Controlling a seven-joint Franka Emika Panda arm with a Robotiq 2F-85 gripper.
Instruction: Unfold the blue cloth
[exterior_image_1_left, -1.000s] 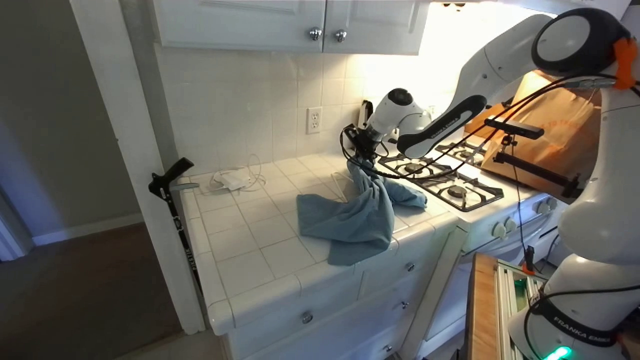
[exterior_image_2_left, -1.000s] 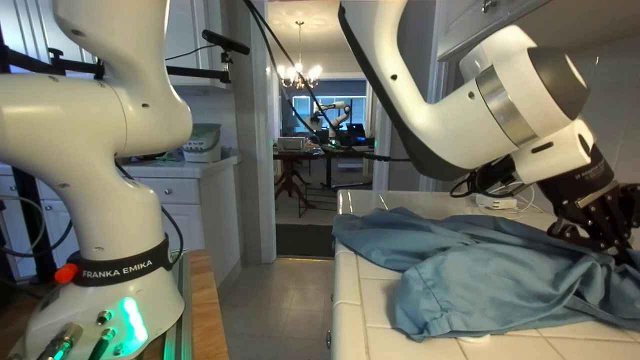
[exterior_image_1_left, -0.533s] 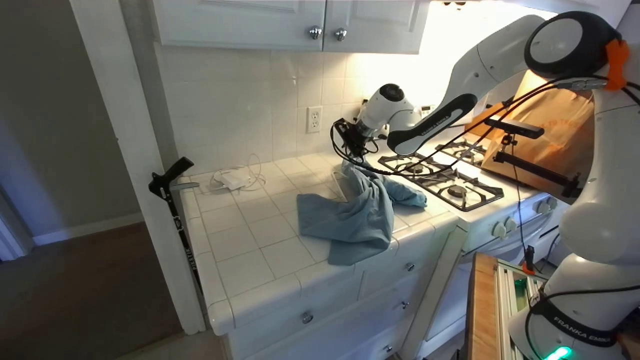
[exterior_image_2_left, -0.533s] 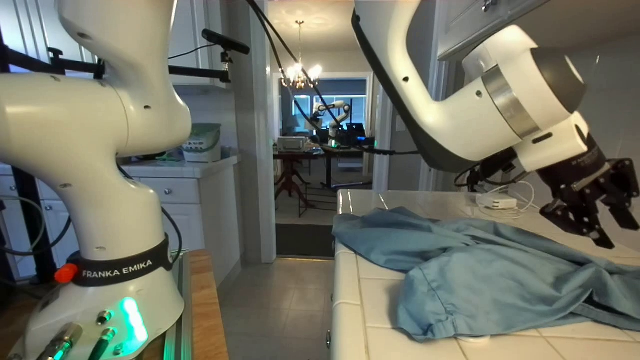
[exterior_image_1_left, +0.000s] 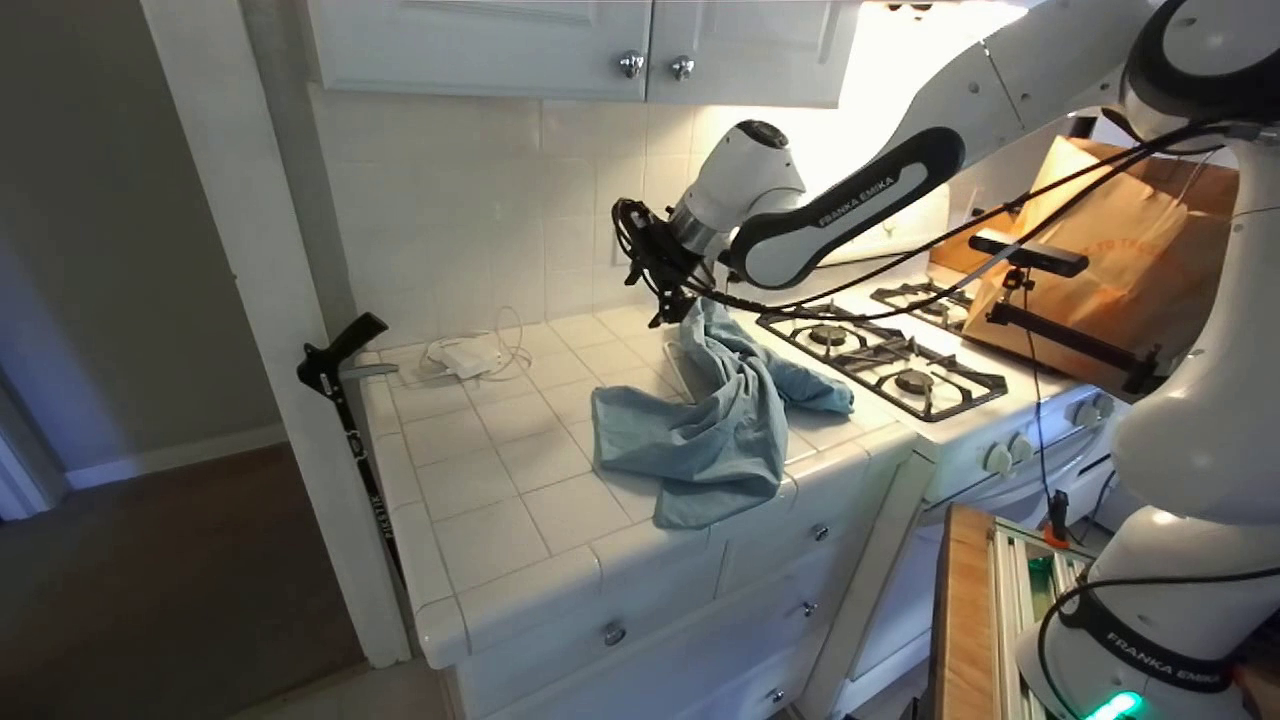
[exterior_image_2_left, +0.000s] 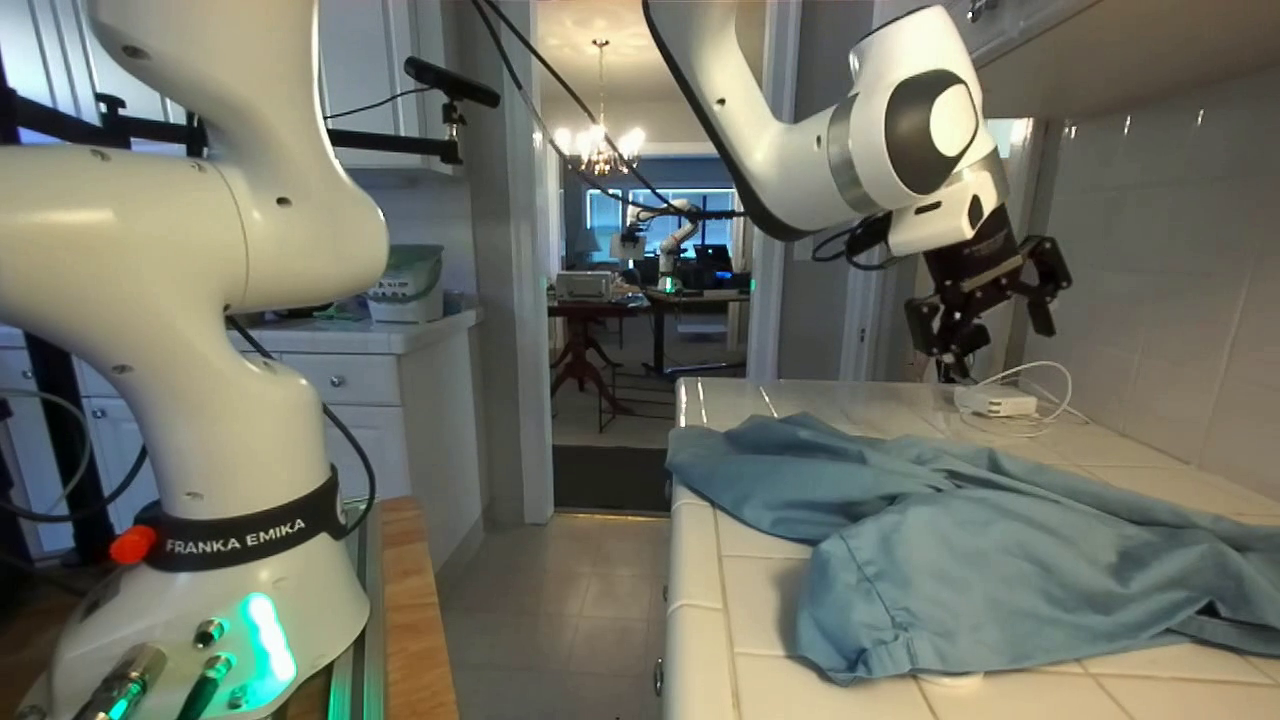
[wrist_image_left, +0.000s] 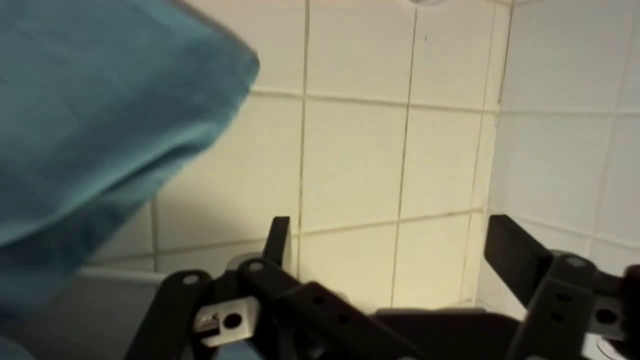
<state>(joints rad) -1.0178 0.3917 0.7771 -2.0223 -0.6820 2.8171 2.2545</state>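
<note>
- At lower right in an exterior view, cloth (exterior_image_2_left: 1010, 580) lies rumpled on the counter (exterior_image_2_left: 760, 610).
- Gripper (wrist_image_left: 387, 245): jaws wide apart, empty.
- Likely light, limp; best pinched at its edge (wrist_image_left: 232, 62), upper left in wrist view.

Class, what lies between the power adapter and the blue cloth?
An exterior view shows white cable beside the power adapter, then white tiles to the blue cloth.

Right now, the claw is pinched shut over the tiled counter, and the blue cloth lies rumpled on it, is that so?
Not quite: the claw is open, not pinched shut; the wrist view shows its fingers well apart. It is indeed over the tiled counter, and the blue cloth does lie rumpled there.
</note>
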